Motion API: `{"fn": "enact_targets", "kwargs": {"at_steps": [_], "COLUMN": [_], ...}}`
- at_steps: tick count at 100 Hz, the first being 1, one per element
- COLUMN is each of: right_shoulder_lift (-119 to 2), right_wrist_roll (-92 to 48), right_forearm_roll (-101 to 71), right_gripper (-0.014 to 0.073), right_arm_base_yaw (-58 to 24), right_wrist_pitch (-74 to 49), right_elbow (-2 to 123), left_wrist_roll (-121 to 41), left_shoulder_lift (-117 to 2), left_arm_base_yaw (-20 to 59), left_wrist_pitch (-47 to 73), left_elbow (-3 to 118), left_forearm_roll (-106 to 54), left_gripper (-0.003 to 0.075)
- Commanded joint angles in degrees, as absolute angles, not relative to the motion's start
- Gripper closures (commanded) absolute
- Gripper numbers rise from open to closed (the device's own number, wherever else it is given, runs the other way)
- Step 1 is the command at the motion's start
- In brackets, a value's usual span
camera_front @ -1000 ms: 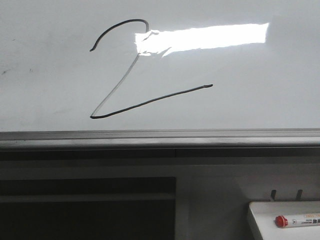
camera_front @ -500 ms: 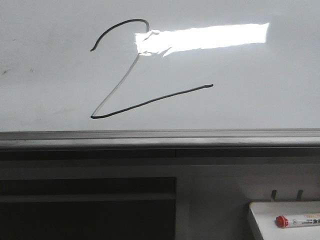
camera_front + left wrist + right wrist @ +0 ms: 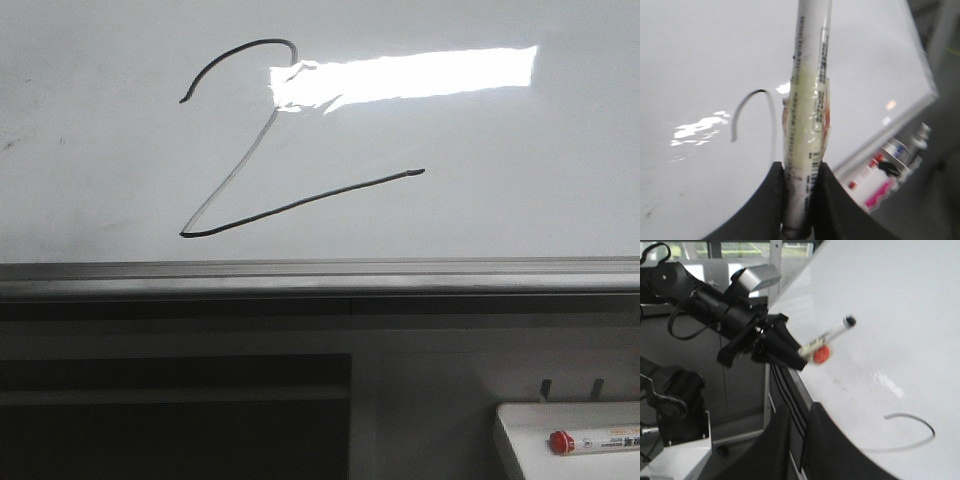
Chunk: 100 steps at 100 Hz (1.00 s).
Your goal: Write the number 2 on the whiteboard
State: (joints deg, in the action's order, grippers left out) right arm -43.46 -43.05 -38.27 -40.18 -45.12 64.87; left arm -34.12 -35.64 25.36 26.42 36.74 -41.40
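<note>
The whiteboard (image 3: 500, 200) fills the upper front view, with a bright glare patch. The number 2 (image 3: 300, 204) is drawn on it in thin black line: hook top, faint diagonal, slanting base. Neither gripper shows in the front view. My left gripper (image 3: 801, 170) is shut on a white marker (image 3: 807, 100) that points at the board, near the hook of the 2 (image 3: 752, 94). In the right wrist view the left gripper (image 3: 795, 347) holds the marker (image 3: 827, 335) beside the board; I cannot tell whether the tip touches. My right gripper (image 3: 801, 412) is empty, its jaws a narrow gap apart, beside the board's edge.
A grey metal rail (image 3: 320, 275) runs under the board. A small white tray (image 3: 520, 425) at the front right holds a red-capped marker (image 3: 590, 441). Several spare markers (image 3: 880, 172) lie below the rail in the left wrist view. A dark panel sits under the rail at the left.
</note>
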Motion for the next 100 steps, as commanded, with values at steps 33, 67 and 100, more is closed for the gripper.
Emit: {"fn": "enact_targets", "kwargs": {"at_steps": [33,67,100], "right_shoulder_lift": [-26.96,-26.16,-26.16], "right_wrist_roll": [-38.23,-37.09,-36.82], "right_forearm_roll": [-34.54,-35.24,-38.28], "right_gripper": [0.0645,0.0645,0.0645], "right_arm_base_yaw": [-38.39,-38.39,-38.39], "right_wrist_pitch": [-24.52,-22.48,-20.76], "right_elbow": [35.31,28.16,28.16], "left_wrist_roll": [-30.25,-30.25,-29.80], "left_shoulder_lift": [-51.83,-59.60,-67.42], "left_arm_base_yaw": [25.61,27.56,29.74], "left_wrist_pitch": [-6.33,-6.67,-15.38], "left_elbow": [28.83,32.44,33.82], "left_forearm_roll": [-47.66,-47.54,-47.77], "left_gripper": [0.0741,0.0741,0.0741]}}
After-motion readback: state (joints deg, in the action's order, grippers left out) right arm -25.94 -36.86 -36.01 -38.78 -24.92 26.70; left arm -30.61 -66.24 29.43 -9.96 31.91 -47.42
